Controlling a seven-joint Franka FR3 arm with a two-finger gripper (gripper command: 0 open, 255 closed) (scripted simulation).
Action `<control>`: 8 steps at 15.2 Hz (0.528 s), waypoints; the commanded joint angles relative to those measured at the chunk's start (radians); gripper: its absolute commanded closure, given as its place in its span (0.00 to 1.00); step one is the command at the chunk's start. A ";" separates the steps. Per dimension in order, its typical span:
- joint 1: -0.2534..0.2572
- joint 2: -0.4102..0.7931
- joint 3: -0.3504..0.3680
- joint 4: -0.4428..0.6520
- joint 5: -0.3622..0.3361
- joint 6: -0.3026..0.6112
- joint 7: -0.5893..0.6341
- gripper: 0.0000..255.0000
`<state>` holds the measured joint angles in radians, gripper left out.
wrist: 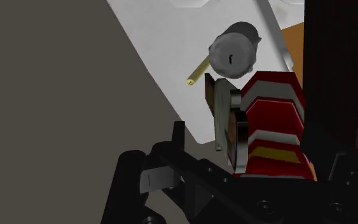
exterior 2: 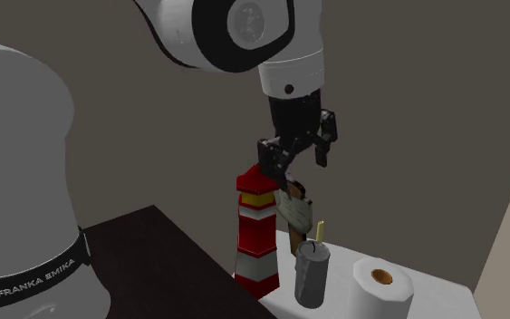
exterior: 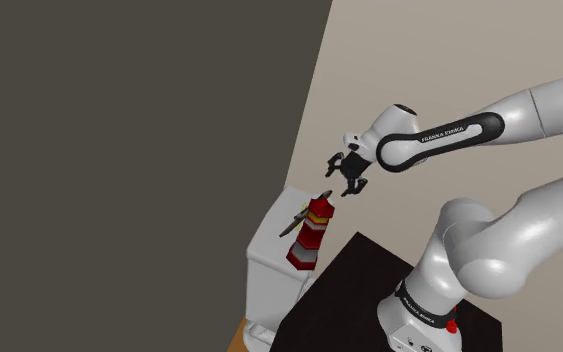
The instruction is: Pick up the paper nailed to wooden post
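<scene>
From where I stand, the gripper (exterior 2: 298,156) hangs in the air just above the red-and-white lighthouse (exterior 2: 257,231). Its two black fingers are spread well apart, and nothing is between them.

The paper nailed to wooden post (exterior 2: 293,208) is below the jaws, pressed up against the lighthouse's upper half on the side away from the dark stand (exterior: 359,270). It leans at a tilt, with the pale sheet facing out from the lighthouse and the brown wood showing behind it. In the wrist view it sits right beside the lighthouse's red top, ahead of the open fingers and clear of both. I cannot tell whether it actually touches the lighthouse or only rests very close.

The lighthouse stands at the edge of a white ledge (exterior: 264,250), next to the stand. Just beyond the lighthouse on that ledge is a grey cylinder (exterior 2: 312,276) with a thin yellow stick (exterior 2: 319,231) poking up from behind it. Further from the lighthouse is a white paper roll (exterior 2: 381,288) standing on end, its brown core facing up.
</scene>
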<state>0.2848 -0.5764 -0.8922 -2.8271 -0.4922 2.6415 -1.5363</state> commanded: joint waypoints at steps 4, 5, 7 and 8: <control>0.105 0.111 -0.131 0.004 0.014 0.137 -0.103 0.00; 0.121 0.128 -0.150 0.001 0.020 0.159 -0.110 0.00; 0.159 0.163 -0.191 -0.005 0.035 0.202 -0.126 0.00; 0.171 0.173 -0.205 -0.007 0.041 0.215 -0.131 0.00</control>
<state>0.4382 -0.4190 -1.0780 -2.8315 -0.4590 2.8361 -1.6602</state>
